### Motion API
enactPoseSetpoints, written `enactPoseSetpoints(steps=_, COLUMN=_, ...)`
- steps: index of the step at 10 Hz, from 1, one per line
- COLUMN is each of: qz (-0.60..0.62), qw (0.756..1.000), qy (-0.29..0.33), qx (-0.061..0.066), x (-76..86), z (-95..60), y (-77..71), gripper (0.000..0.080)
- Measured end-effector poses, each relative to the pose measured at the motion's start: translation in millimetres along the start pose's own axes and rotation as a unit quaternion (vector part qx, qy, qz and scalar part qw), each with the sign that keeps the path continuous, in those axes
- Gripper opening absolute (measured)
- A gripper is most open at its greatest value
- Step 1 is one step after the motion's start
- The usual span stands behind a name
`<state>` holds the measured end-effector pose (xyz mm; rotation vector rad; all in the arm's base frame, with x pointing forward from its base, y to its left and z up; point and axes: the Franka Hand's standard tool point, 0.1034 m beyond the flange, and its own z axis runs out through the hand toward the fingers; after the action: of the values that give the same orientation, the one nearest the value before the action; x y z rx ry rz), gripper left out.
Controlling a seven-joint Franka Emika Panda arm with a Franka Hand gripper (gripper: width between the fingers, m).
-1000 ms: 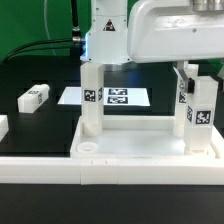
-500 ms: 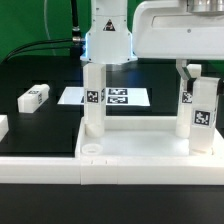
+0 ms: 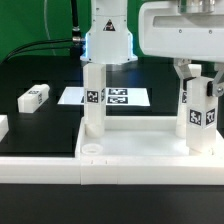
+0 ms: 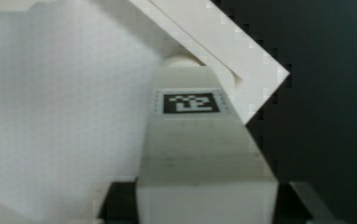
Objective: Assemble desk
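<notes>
Since 1 second ago the arm's big white housing has turned, while the held leg (image 3: 197, 113) stands at almost the same spot with its tags turned slightly.

Nearest the exterior camera, a long white border rail (image 3: 60, 172) runs across the whole width. Just behind it lies the tabletop (image 3: 135, 148), a white tray with a raised rim. A round corner socket (image 3: 88, 147) shows empty at its near corner on the exterior view's left.

At the near corner on the exterior view's right, the held leg is upright and shows 2 black-and-white tags. Its lower end meets the tabletop's rim (whether it is seated in a socket I cannot tell). The gripper (image 3: 196, 74) is clamped on the top of this leg. In the wrist view the dark fingers (image 4: 118, 203) press both sides of the leg (image 4: 201, 150), with the gripper (image 4: 205, 205) closed to the leg's width.

Further back, the standing leg (image 3: 93, 100) rises upright from the tabletop's far corner on the exterior view's left. Beyond it the marker board (image 3: 128, 97) lies flat on the black table (image 3: 40, 125). 1 loose leg (image 3: 33, 97) lies well apart toward the exterior view's left.
</notes>
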<state>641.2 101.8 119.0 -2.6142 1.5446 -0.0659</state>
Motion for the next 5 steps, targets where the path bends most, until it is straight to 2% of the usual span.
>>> enactPoseSetpoints(steps=2, qz=0.101, qw=0.995, qy=-0.004, qx=0.000, x=-3.9, z=0.8, y=-0.2, gripper=0.0288)
enactPoseSetpoints(steps=5, qz=0.141, qw=0.990, qy=-0.006, qx=0.000, x=-4.8, z=1.9, y=-0.3, gripper=0.0296)
